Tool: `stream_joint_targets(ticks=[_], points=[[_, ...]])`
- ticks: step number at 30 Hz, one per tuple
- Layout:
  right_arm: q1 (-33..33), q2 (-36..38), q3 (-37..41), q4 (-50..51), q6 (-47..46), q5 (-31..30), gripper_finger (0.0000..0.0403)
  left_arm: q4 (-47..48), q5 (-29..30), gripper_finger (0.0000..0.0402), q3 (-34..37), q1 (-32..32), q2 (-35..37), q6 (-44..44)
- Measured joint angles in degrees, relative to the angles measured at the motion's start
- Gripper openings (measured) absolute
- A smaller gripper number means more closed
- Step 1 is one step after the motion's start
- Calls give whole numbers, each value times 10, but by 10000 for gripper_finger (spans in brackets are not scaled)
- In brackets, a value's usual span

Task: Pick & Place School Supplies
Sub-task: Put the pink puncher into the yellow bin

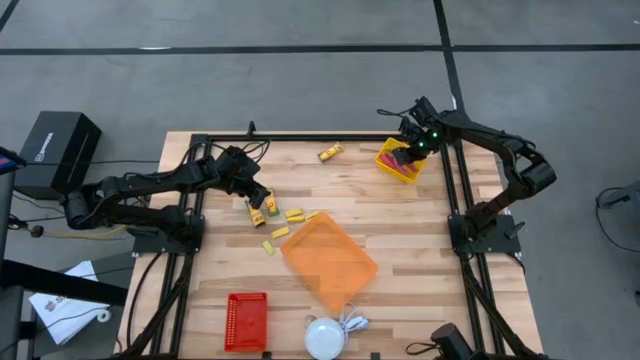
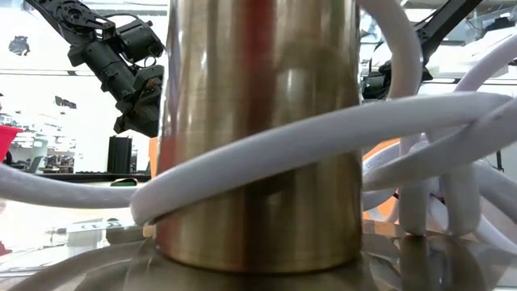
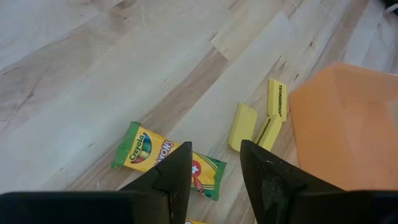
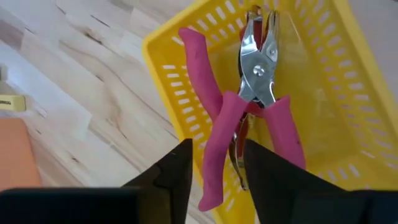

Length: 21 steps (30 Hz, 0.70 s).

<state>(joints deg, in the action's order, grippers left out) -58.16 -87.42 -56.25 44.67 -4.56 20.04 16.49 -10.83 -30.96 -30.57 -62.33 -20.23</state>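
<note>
Pink-handled hole punch point(image 4: 249, 112) in yellow basket point(image 4: 348, 93) at table's far right corner: rigid, metal-jawed, moderately heavy. Best gripped across both handles. Right gripper point(image 4: 217, 168) open above it, holding nothing; left gripper point(image 3: 216, 171) parted, empty, over crayon box point(image 3: 149, 152).

The tabletop point(image 1: 400, 215) is seen to be pale wood planking, matt, with visible grain. The yellow bin point(image 4: 323, 93) is moulded plastic lattice, slightly glossy. The tool point(image 4: 258, 106) lying in it is made of polished metal — its pink handles are sheathed in smooth, soft-looking coating. The crayon packet point(image 3: 168, 158) is printed card. At 6 o'clock, a brushed brass-coloured cylinder point(image 2: 258, 129) is wrapped by smooth white cord point(image 2: 323, 133).
</note>
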Motion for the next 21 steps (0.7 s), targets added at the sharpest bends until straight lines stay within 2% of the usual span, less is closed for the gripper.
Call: stream_joint_targets(ticks=[9, 21], points=[[-23, 0, 0, 4, 17, -39, 165, 0, 0, 131, 0, 0, 0, 0], [-31, 0, 0, 28, 44, -64, 129, 0, 0, 131, 0, 0, 0, -2]])
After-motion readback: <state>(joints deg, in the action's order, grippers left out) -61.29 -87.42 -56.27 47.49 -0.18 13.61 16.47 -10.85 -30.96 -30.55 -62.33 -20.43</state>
